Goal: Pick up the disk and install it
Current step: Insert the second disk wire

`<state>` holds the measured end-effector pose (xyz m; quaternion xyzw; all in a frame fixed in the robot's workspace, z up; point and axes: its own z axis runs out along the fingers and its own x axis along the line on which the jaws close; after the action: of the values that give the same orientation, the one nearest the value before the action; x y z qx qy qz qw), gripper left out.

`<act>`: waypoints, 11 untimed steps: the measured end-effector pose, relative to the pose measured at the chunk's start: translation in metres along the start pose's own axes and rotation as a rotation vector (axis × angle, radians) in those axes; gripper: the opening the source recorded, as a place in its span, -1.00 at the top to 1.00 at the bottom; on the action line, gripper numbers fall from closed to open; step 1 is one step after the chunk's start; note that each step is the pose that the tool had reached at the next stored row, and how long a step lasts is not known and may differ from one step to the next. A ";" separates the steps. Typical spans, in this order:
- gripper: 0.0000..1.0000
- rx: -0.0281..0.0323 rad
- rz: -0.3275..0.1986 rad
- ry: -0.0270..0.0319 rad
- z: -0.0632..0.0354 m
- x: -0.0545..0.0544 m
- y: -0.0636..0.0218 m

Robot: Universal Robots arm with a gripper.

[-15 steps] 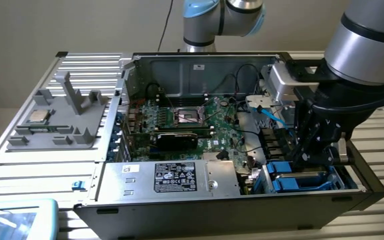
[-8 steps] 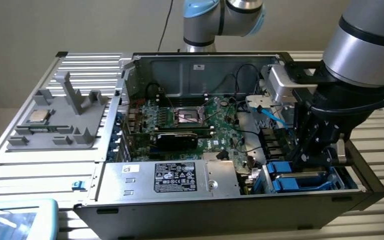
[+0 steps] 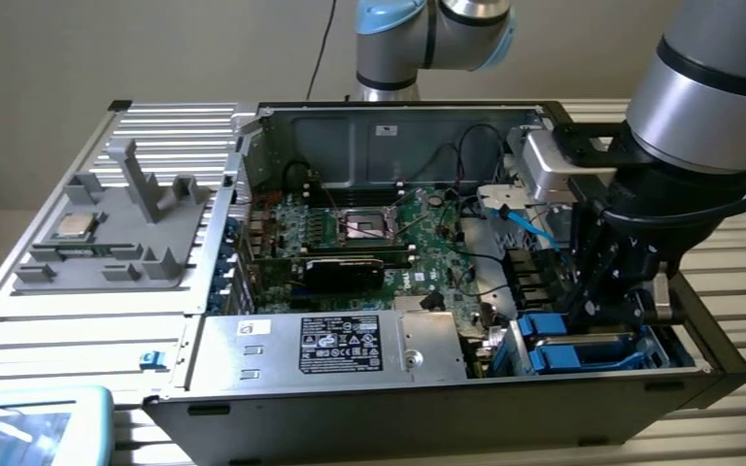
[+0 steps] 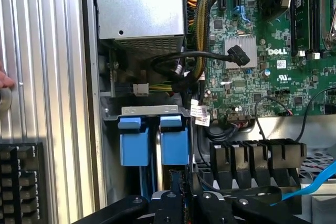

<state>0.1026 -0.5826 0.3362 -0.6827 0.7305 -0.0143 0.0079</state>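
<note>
The disk (image 4: 174,148) stands on edge in the drive bay at the case's front corner, with only its bright blue carrier end showing. In the exterior view the disk (image 3: 567,351) sits low in the bay at the exterior view's right. My gripper (image 4: 177,195) reaches straight down into that bay, its black fingers drawn close together on the carrier's end. From outside, the gripper (image 3: 617,316) hangs directly over the blue carrier, with the arm's grey wrist above it.
A second blue carrier (image 4: 134,148) sits right beside the disk, towards the case wall. The metal power supply (image 3: 334,345), the green motherboard (image 4: 262,66), black cables and a blue cable (image 3: 528,228) crowd the open case (image 3: 412,400). A grey fixture with a processor chip (image 3: 75,225) lies outside the case.
</note>
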 end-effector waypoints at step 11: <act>0.65 0.0004 0.000 -0.0010 0.0012 0.000 -0.0012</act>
<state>0.1039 -0.5825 0.3350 -0.6828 0.7304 -0.0141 0.0084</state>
